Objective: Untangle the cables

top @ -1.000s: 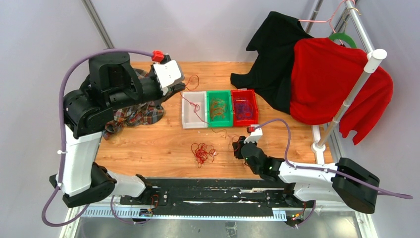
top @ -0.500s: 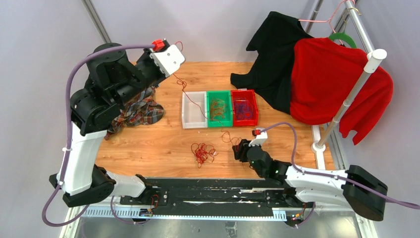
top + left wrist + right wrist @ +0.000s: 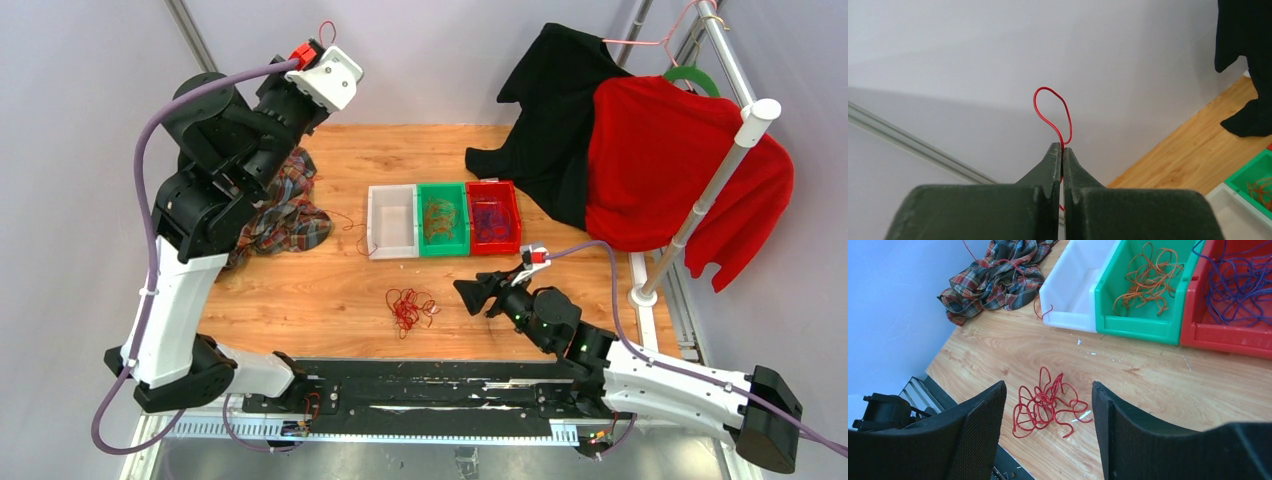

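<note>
My left gripper (image 3: 1063, 150) is shut on a thin red cable whose loop (image 3: 1053, 112) sticks up past the fingertips. In the top view this gripper (image 3: 322, 47) is raised high over the table's back left corner. The cable's lower end (image 3: 350, 222) trails on the wood beside the white bin. A tangle of red cables (image 3: 408, 308) (image 3: 1043, 402) lies near the front edge. My right gripper (image 3: 470, 292) (image 3: 1048, 385) is open, low over the table just right of the tangle, with nothing between its fingers.
A white bin (image 3: 393, 253) stands with a green bin (image 3: 445, 250) of orange cables (image 3: 1143, 280) and a red bin (image 3: 495, 247) of purple-blue cables (image 3: 1243, 290). A plaid cloth (image 3: 285, 220) lies at left. Black (image 3: 555, 110) and red (image 3: 670, 170) garments hang at back right.
The left gripper has risen up and back with the red cable, dragging its tail leftward out of the bins. The right gripper has opened and risen.
</note>
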Motion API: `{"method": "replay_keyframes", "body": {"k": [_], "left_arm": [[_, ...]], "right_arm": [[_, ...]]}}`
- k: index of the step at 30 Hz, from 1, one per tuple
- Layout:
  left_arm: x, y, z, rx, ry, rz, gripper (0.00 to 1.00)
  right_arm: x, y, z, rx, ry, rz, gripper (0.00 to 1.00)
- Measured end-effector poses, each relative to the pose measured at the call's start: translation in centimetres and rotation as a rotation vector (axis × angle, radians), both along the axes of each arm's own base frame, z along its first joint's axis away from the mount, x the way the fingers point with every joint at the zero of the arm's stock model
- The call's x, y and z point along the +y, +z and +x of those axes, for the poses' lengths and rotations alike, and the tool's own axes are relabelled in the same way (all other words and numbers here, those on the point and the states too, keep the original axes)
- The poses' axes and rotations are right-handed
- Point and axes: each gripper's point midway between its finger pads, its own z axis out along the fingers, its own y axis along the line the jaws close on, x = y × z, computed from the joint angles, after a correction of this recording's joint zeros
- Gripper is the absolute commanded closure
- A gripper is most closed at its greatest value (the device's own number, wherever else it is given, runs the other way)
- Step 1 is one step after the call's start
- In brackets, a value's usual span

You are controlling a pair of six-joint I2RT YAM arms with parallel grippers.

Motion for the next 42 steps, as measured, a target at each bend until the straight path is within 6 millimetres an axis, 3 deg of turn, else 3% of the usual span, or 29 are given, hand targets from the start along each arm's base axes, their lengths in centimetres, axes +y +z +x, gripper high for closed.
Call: {"method": "replay_keyframes", "body": {"k": [3, 8, 13, 24, 31, 36, 42], "left_arm": [[0.0, -0.4, 0.7, -0.006, 0.013, 0.005, 1.00], [0.3, -2.1, 2.5, 0.019, 0.053, 0.033, 1.00], [0.8, -0.9, 3.7, -0.031, 0.086, 0.017, 1.00], [0.3, 6.7, 2.3, -0.231, 0.011, -0.171, 1.00], [-0.2, 9.6, 1.2, -0.306, -0.062, -0.306, 0.99], [-0.3, 13.2, -1.4, -0.393, -0.178, -0.446, 1.00], [1.4, 18.4, -6.3, -0.572, -0.284, -0.586, 1.00]], "right_arm": [[0.0, 0.2, 0.1, -0.004, -0.001, -0.019, 0.38], [-0.4, -1.3, 0.0, 0.020, -0.006, -0.083, 0.39], [-0.7, -2.6, 0.0, 0.043, -0.007, -0.134, 0.40], [-1.1, -3.7, 0.1, 0.063, -0.025, -0.176, 0.40], [-1.2, -4.6, 0.2, 0.078, -0.033, -0.207, 0.41], [-1.3, -4.8, 0.3, 0.080, -0.045, -0.216, 0.41], [-1.3, -5.3, 0.4, 0.088, -0.047, -0.231, 0.41]]}}
